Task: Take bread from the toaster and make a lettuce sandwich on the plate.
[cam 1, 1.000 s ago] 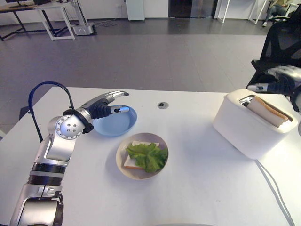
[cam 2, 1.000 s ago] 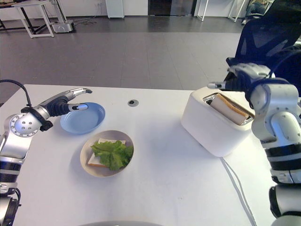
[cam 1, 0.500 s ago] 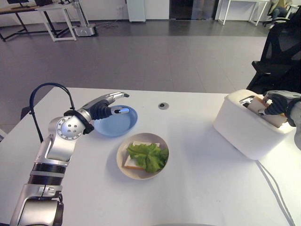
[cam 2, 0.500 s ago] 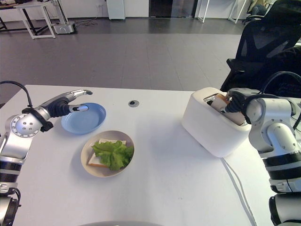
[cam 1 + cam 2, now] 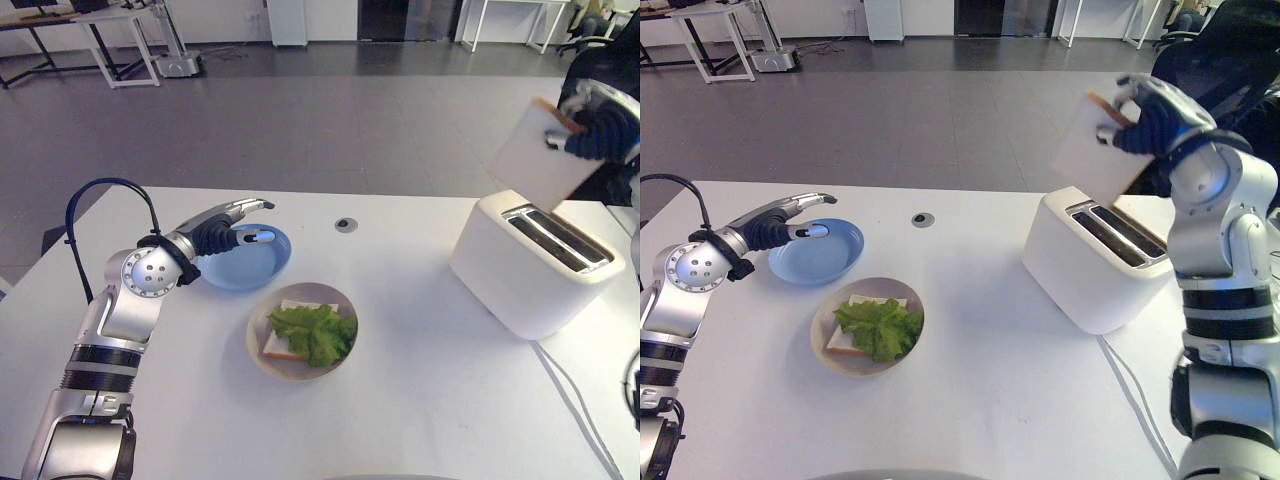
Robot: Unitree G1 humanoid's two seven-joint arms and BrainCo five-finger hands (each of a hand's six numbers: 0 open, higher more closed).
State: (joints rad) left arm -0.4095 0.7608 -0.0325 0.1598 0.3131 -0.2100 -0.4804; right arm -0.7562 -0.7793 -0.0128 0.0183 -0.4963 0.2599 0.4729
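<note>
- A white surface [image 5: 420, 400] is seen across the lower half of the frame, with a small round grommet [image 5: 346, 224] set into it near its far edge.
- A white toaster [image 5: 530, 275] stands at the right of the surface, its two slots facing up; a pale cable [image 5: 578, 395] is laid along the surface towards the lower right.
- A slice of bread [image 5: 1092, 150] is held tilted in the air above the toaster, at the upper right, clear of the slots. The fingers of the right hand [image 5: 1152, 115] are closed around its upper edge.
- A beige plate [image 5: 256, 348] sits at the middle of the surface. On it lies another bread slice [image 5: 299, 306], covered by a lettuce leaf [image 5: 315, 333].
- A light blue dish [image 5: 245, 265] is placed just beyond the plate, to the left.
- The left hand [image 5: 222, 226] is held over the left rim of the blue dish, its fingers stretched out and nothing gripped.
- Behind the surface a grey floor [image 5: 330, 120] is seen, with desks [image 5: 100, 20] at the upper left and a black office chair [image 5: 1210, 60] at the upper right.
</note>
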